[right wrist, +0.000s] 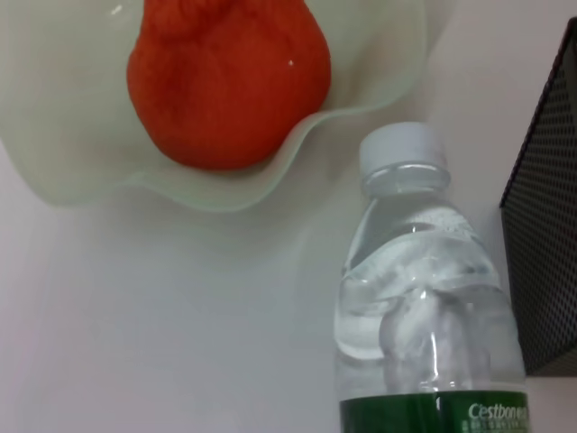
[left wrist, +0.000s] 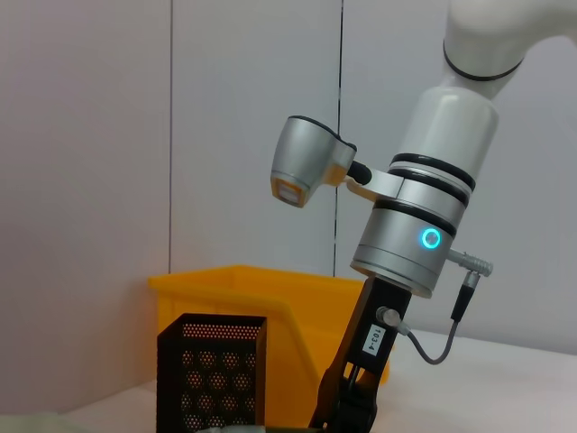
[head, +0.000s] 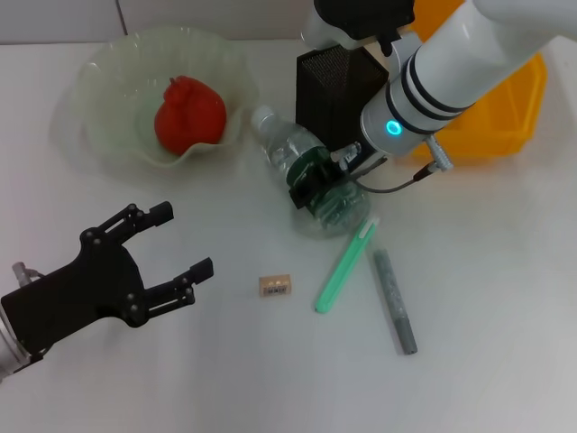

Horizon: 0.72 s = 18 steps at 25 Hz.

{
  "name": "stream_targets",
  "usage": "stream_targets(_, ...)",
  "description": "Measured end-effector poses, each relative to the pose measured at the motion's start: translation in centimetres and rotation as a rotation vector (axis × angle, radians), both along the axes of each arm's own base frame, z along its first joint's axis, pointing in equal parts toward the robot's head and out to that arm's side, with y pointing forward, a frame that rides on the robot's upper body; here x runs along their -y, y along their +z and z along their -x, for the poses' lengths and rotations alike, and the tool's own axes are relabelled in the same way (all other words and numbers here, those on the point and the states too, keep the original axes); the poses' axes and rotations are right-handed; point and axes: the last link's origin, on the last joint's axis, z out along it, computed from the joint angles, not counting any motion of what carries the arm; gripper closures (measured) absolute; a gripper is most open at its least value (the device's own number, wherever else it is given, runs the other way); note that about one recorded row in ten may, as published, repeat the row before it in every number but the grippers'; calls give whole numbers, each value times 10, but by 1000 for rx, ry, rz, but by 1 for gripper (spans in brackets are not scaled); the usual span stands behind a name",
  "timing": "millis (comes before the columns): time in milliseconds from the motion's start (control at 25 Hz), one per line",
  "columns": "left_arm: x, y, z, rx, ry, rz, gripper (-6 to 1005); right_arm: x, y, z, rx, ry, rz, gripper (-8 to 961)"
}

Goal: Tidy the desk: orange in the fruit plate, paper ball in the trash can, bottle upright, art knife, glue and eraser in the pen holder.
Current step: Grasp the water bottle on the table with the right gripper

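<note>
The orange (head: 189, 114) lies in the pale-green fruit plate (head: 108, 68) at the back left. The bottle (head: 281, 144) lies on its side on the table, cap toward the plate. My right gripper (head: 317, 185) is shut on the bottle at its green label. In the right wrist view the bottle (right wrist: 424, 298) sits between the plate (right wrist: 361, 99) and the pen holder (right wrist: 550, 225). The black mesh pen holder (head: 338, 90) stands behind the bottle. The tan eraser (head: 274, 286), green art knife (head: 344, 266) and grey glue stick (head: 395, 300) lie in front. My left gripper (head: 185, 239) hovers open at the front left. The paper ball is out of view.
The yellow trash can (head: 491, 108) stands at the back right behind my right arm. The left wrist view shows that arm with the pen holder (left wrist: 212, 370) and trash can (left wrist: 261, 302) behind it.
</note>
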Motion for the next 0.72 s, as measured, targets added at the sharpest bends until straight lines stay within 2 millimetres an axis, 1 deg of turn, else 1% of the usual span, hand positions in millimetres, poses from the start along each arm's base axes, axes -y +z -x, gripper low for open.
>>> stream_targets(280,-1,-1,0,-5,4,0,128,1,0,-1,4,13,12,179)
stream_targets(400,-1,-1,0,-5,5,0,128,5,2,4,-14,38,22,180)
stream_targets(720,-1,-1,0,-5,3,2,129,12,7,3,-48,60,10,184)
